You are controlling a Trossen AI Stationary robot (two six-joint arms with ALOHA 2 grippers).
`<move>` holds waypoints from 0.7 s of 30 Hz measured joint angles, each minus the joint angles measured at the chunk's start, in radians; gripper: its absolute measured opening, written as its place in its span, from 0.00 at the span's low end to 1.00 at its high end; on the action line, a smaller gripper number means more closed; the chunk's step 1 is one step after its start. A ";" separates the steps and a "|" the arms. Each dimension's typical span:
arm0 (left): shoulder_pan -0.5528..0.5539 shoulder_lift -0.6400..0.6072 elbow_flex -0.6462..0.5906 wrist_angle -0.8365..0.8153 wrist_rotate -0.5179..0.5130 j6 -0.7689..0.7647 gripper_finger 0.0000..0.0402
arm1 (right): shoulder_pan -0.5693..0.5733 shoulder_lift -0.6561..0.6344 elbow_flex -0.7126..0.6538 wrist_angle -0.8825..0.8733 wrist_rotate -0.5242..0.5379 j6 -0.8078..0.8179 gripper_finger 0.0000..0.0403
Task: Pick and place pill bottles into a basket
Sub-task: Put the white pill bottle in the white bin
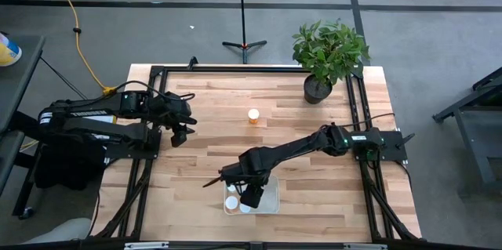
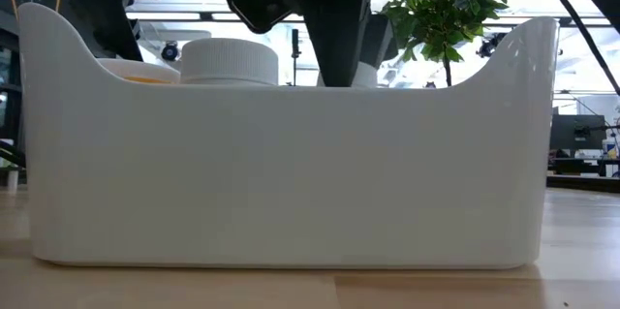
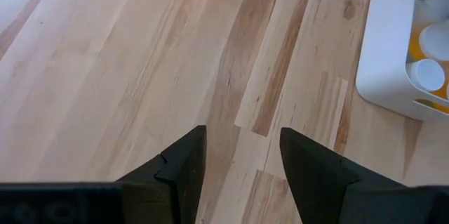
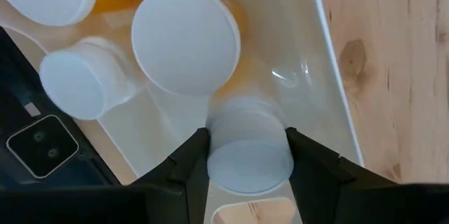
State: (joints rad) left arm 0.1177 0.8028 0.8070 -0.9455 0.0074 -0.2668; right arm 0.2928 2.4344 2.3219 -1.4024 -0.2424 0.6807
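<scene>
The whitish basket (image 1: 274,193) stands near the table's front edge; its wall (image 2: 291,173) fills the low view. My right gripper (image 1: 250,196) reaches down into it and is shut on the white cap of an orange pill bottle (image 4: 249,155). Other white-capped bottles (image 4: 186,41) (image 4: 81,83) lie in the basket beside it, and some caps show over the rim. One orange bottle with a white cap (image 1: 253,116) stands alone on the table's middle. My left gripper (image 1: 182,132) is open and empty above the table's left part (image 3: 240,147). My right gripper pinches the orange pill bottle by the side of its white cap (image 4: 219,150) between its two fingers (image 4: 189,157), one finger on each side. The fingers come from above, pointing down into the basket. Whether the bottle rests on the basket's floor, I cannot tell.
A potted plant (image 1: 328,54) stands at the table's far right corner. Black frame rails (image 1: 354,117) run along the table's left and right sides. Bare wood lies between the basket and the lone bottle.
</scene>
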 joint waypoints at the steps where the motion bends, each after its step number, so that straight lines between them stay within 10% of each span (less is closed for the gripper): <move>1: 0.000 0.000 0.000 0.000 0.000 0.000 0.54 | 0.000 0.003 0.000 0.001 -0.001 0.000 0.37; 15: 0.000 0.000 0.000 0.000 0.009 0.000 0.54 | 0.003 0.027 0.000 -0.015 -0.018 0.000 0.37; 21: 0.000 0.000 0.000 0.000 0.011 0.000 0.54 | 0.002 0.029 0.000 -0.017 0.014 0.018 0.62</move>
State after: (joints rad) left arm 0.1177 0.8028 0.8070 -0.9459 0.0181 -0.2668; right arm 0.2948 2.4630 2.3215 -1.4191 -0.2284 0.6984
